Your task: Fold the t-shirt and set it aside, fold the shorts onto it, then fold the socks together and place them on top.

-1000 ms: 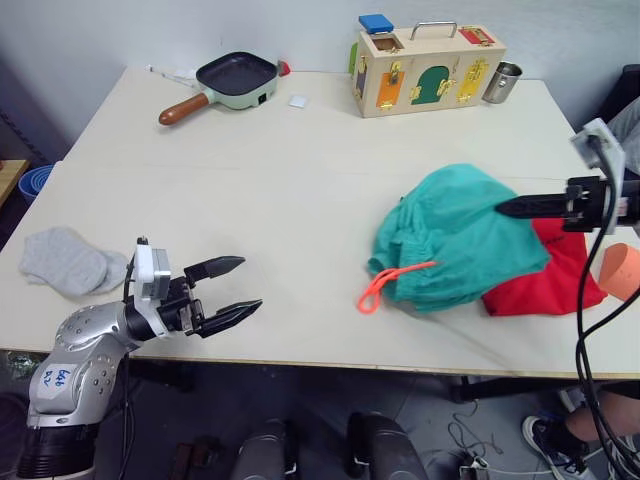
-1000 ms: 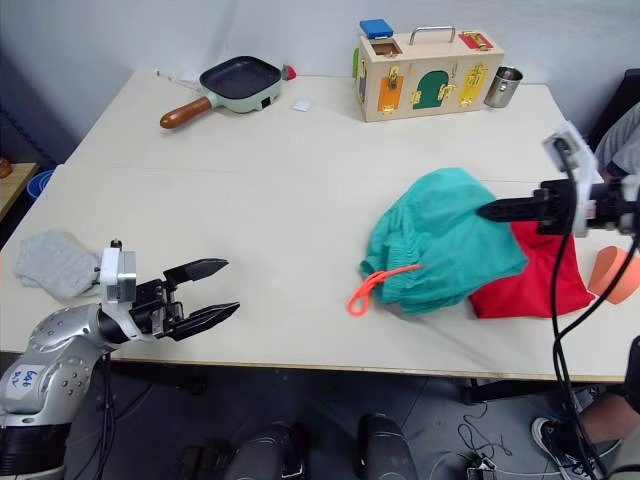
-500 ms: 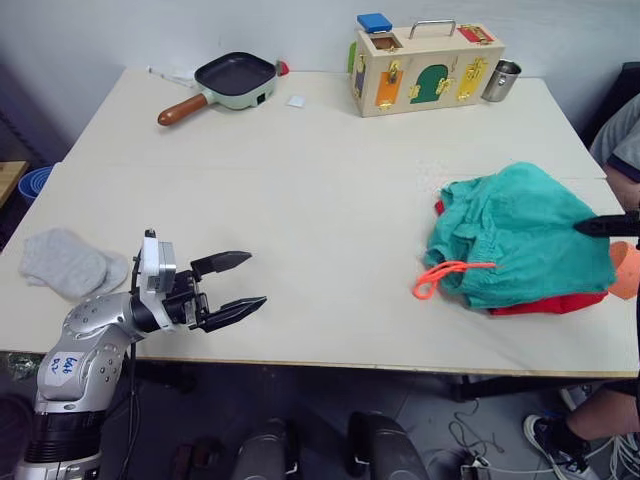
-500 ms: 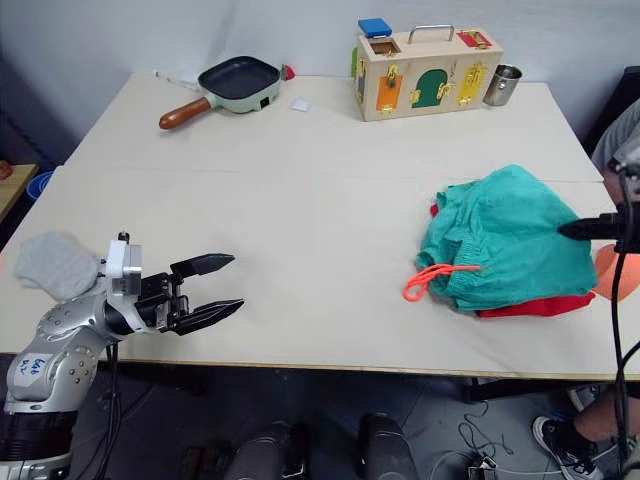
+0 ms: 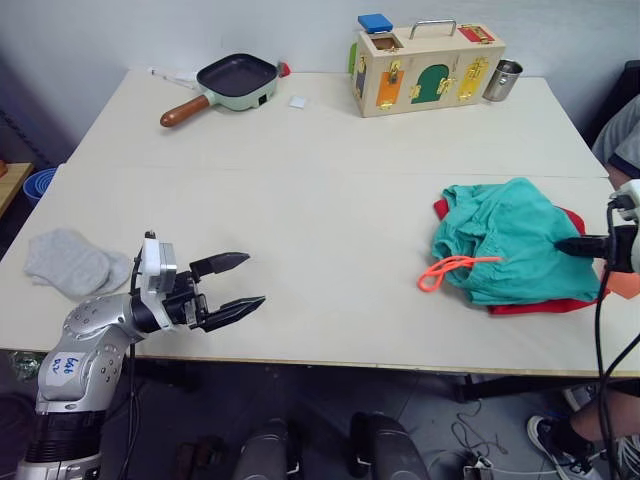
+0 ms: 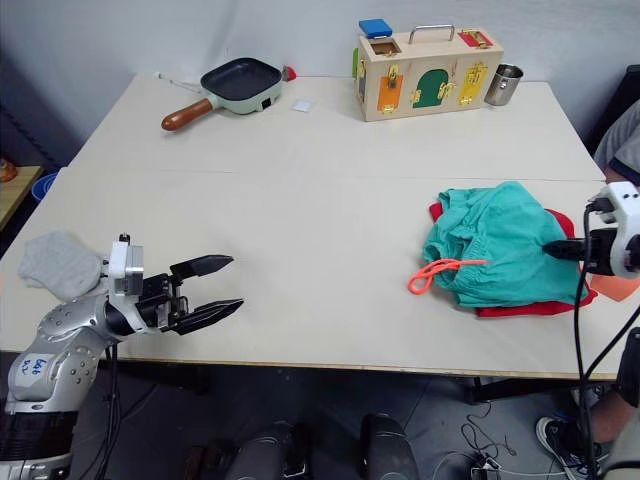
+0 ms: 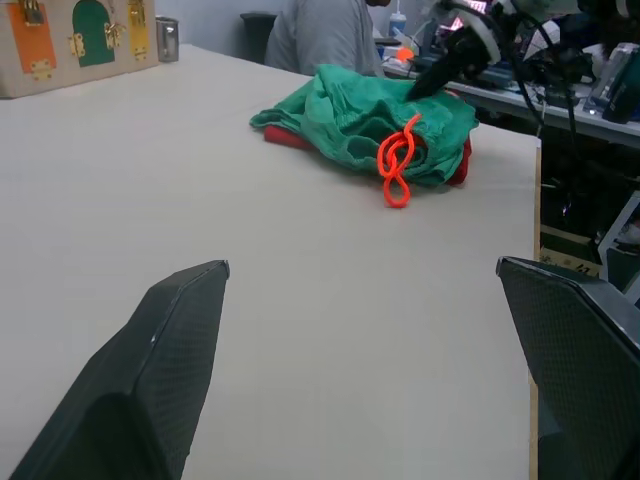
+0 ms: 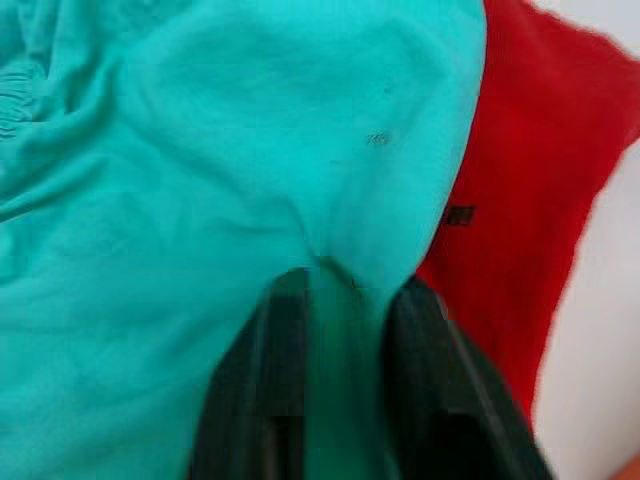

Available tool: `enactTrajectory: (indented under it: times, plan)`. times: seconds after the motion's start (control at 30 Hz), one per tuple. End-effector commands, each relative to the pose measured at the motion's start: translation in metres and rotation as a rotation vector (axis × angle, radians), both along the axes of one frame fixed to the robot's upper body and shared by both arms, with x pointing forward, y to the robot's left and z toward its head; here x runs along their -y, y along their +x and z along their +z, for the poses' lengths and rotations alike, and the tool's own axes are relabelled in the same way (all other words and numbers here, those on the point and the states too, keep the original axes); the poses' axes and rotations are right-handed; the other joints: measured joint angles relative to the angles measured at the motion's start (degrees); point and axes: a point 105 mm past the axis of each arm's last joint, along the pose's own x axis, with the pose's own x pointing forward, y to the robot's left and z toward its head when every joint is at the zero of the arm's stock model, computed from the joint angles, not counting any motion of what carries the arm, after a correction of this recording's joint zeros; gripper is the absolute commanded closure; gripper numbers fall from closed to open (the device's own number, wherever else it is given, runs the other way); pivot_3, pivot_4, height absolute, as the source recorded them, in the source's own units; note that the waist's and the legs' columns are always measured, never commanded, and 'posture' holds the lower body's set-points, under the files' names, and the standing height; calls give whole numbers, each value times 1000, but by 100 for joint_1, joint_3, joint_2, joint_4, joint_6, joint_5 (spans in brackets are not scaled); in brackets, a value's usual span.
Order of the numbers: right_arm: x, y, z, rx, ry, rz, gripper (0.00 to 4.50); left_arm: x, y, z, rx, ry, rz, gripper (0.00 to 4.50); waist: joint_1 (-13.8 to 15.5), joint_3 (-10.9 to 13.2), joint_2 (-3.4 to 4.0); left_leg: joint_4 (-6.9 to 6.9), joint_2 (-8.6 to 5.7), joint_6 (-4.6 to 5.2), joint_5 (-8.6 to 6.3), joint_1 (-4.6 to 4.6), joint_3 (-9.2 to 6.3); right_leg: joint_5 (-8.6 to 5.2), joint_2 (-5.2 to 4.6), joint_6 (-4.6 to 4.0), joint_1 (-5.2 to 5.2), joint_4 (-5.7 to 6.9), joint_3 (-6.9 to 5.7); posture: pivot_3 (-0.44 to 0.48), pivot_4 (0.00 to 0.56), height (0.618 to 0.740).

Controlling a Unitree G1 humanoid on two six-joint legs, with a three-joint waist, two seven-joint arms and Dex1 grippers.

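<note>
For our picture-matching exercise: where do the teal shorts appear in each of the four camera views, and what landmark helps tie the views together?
Left eye view: shorts at the table's right side, on the red t-shirt.
Right eye view: the same spot.
Left wrist view: far across the table.
Right wrist view: close up, pinched in the jaws.
Shared landmark: the red t-shirt under the shorts.

Left arm sticker [image 5: 58, 370]: blue handwriting, not legible. No other text.

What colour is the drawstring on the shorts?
Orange drawstring on teal shorts; clearest in the left wrist view.
</note>
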Motion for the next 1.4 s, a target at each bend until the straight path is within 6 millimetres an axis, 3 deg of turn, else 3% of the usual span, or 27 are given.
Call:
enactTrajectory:
  times: [0.03,0.13,0.2,0.3,0.43,0.53,0.6,0.77,0.93,1.03,1.2,1.4]
  plan:
    - [12,-7,43,210,-189,74,2106,-11,-2,5,33,32,17,0,2,0,0,0,0,0,0,0,0,0,0,0,0,-1,-1,0,150,740]
    - [-24,-7,64,431,-150,335,1102,-20,-5,7,15,37,35,0,-23,0,0,0,2,-2,-1,4,1,1,3,1,4,-3,2,0,150,740]
    - [-55,-6,62,556,-122,492,1102,-26,-7,11,13,32,58,0,-70,1,-4,-2,13,-7,0,19,10,2,15,4,13,-2,10,0,150,740]
    - [-103,-11,39,617,-175,727,1102,-35,-11,14,9,41,111,0,-83,-1,-15,-5,25,-15,2,45,15,2,22,4,28,10,16,0,150,740]
    - [-163,-22,21,638,24,873,926,-58,-14,9,35,61,273,0,-44,2,-9,-7,20,-17,4,55,18,1,12,2,25,32,27,0,150,740]
    - [-211,-37,-2,675,153,993,191,-102,-27,-1,41,64,534,0,-21,-5,-20,-7,19,-13,-1,59,15,0,4,1,26,34,27,0,150,740]
    - [-232,-47,-11,742,196,1049,88,-132,-43,-6,19,43,726,0,-23,-13,-38,-10,21,-15,-9,66,13,-2,3,-3,30,31,28,0,150,740]
    - [-257,-69,-23,877,169,1226,88,-201,-104,-11,-70,-9,1259,0,-7,-7,-55,-15,9,4,-28,67,12,-2,-12,-3,33,26,29,0,150,740]
    - [-266,-78,-30,803,277,1264,88,-225,-164,-39,-306,-21,1483,0,5,-19,-78,-14,5,-23,-63,99,-15,-3,-20,-6,85,-7,12,0,150,740]
    - [-267,-80,-34,770,302,1248,88,-229,-180,-49,-426,-126,1531,0,19,-21,-82,-15,7,-19,-75,99,-32,-10,-20,-17,90,-15,6,0,150,740]
    - [-270,-86,-39,768,295,1258,88,-219,-149,-25,-395,-265,1437,0,16,-23,-84,-17,7,-9,-85,97,-41,-16,-20,-29,91,-18,5,0,150,740]
    - [-276,-91,-34,790,281,1282,88,-216,-95,-10,-584,-433,1392,0,-25,-25,-80,-19,7,-40,-66,99,-49,-17,-20,-31,97,-11,5,0,150,740]
